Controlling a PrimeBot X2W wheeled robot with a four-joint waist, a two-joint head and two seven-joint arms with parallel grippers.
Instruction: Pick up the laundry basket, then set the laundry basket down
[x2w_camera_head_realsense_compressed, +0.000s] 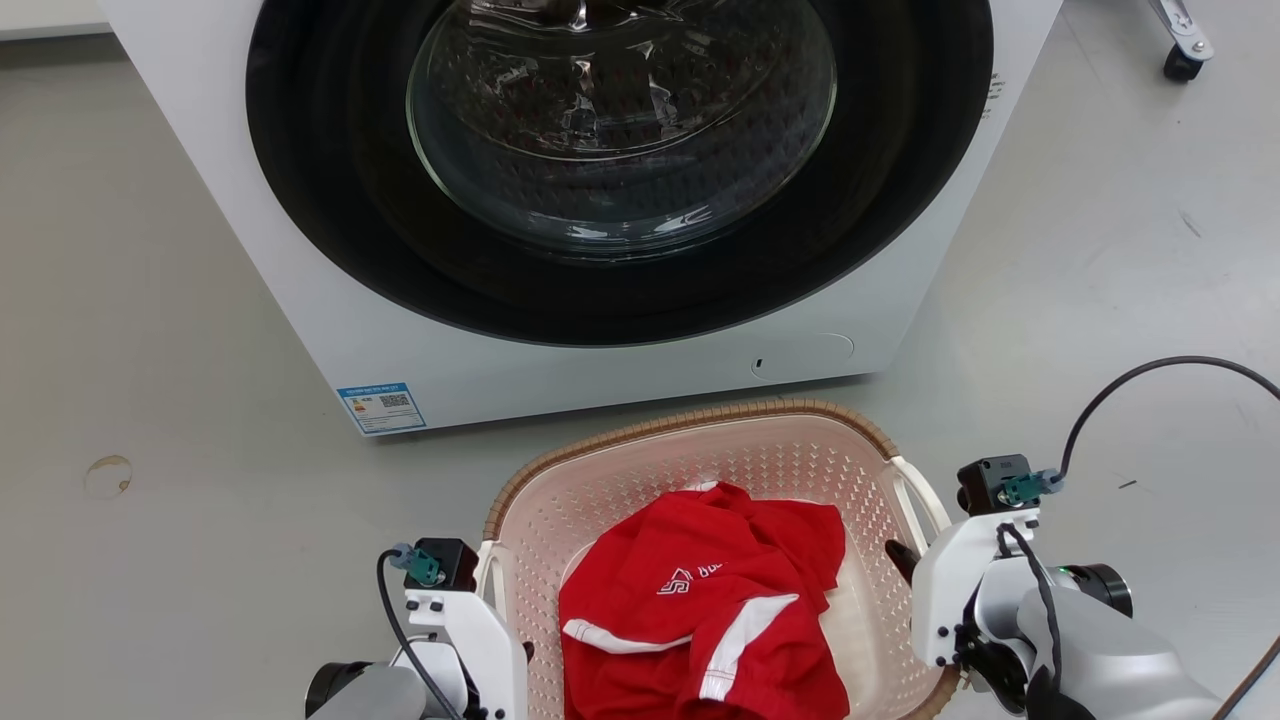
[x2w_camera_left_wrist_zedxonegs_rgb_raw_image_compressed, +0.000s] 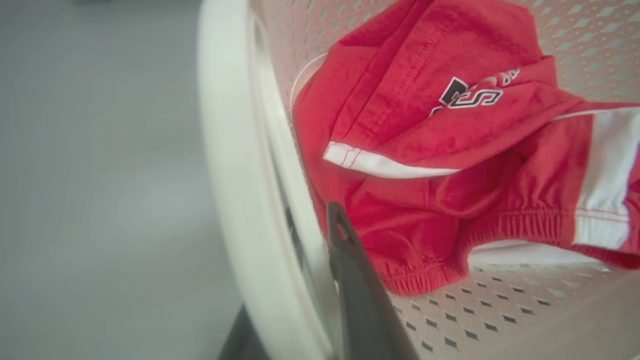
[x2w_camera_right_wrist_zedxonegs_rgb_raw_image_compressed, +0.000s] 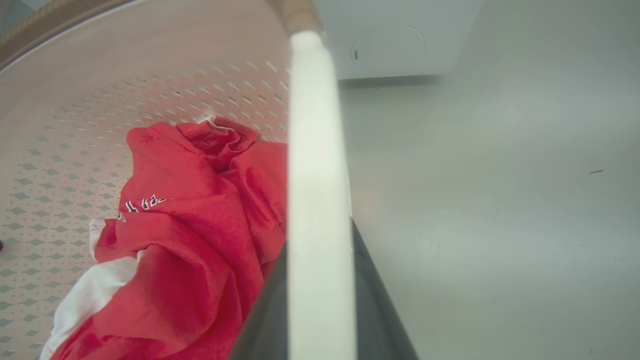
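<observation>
A pale pink-beige perforated plastic laundry basket with a brown woven-look rim shows at 6 o'clock against the grey floor. A white front-loading washing machine stands at 12 o'clock. A crumpled red garment with white stripes lies inside the basket. The left tool is at the basket's 9 o'clock white handle, and the right tool at its 3 o'clock one.

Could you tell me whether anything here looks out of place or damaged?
Nothing looks spilled or broken. The only oddity is a pale ring mark on the floor, left of the washing machine. The laundry basket looks intact.
</observation>
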